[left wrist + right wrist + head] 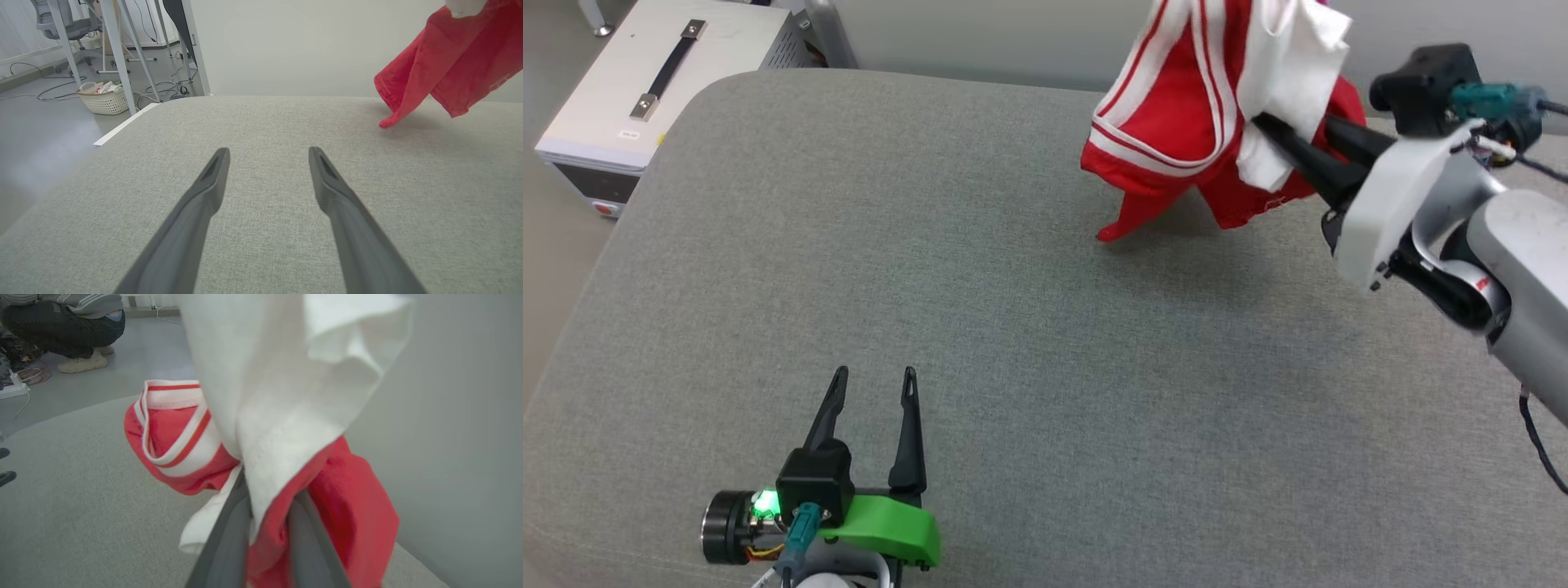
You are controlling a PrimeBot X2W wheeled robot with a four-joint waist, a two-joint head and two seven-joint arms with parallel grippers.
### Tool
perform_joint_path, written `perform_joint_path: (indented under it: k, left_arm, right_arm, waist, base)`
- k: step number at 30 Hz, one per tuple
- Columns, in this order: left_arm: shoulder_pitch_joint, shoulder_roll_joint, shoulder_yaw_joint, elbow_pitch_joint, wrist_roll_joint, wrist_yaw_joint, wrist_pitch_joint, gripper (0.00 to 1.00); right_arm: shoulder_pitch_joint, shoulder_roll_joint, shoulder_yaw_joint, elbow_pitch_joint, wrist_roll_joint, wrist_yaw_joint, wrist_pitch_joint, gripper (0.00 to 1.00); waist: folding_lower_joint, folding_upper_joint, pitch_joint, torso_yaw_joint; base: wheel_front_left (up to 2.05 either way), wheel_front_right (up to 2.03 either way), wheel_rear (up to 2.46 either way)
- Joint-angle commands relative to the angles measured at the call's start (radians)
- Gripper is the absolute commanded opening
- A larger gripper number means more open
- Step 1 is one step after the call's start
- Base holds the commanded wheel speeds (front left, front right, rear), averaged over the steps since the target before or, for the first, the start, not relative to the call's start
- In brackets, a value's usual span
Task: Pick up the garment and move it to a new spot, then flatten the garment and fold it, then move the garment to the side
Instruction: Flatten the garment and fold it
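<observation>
Right gripper (1286, 143) clenched on garment (1168, 122) | left gripper (874, 377) released, empty | risk: bunched cloth looked likely to slip if its trailing hem dragged on the cushion (1013, 327)

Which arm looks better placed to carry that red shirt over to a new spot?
The right. The right gripper is clamped on the red and white jersey, holding it mostly lifted off the grey cushion. The left gripper sits open and empty, well away from it.
</observation>
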Motion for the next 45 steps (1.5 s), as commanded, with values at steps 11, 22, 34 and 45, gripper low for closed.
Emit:
perform_joint_path:
  k: [11, 22, 34, 45]
  left_arm:
    - [0.052, -0.004, 0.022, 0.007, 0.009, 0.000, -0.006, 1.00]
    - [0.068, -0.004, 0.026, 0.010, 0.003, 0.003, -0.006, 1.00]
    - [0.077, -0.005, 0.029, 0.016, 0.006, -0.001, -0.006, 1.00]
    - [0.105, -0.005, 0.048, 0.013, 0.018, -0.012, -0.006, 1.00]
  right_arm:
    - [0.406, -0.102, -0.156, 0.144, 0.155, -0.001, -0.197, 0.00]
    - [0.746, -0.048, -0.599, 0.390, 0.294, -0.001, -0.243, 0.00]
    - [0.844, 0.059, -0.899, 0.515, 0.169, -0.001, -0.244, 0.71]
    - [0.927, 0.107, -1.318, 0.146, -0.307, -0.001, -0.244, 1.00]
  waist:
    - [0.0000, 0.0000, -0.054, -0.049]
    - [0.0000, 0.0000, -0.069, -0.077]
    - [0.0000, 0.0000, -0.088, -0.095]
    - [0.0000, 0.0000, -0.131, -0.117]
  base:
    - [0.00, 0.00, 0.00]
    - [0.00, 0.00, 0.00]
    - [0.00, 0.00, 0.00]
    - [0.00, 0.00, 0.00]
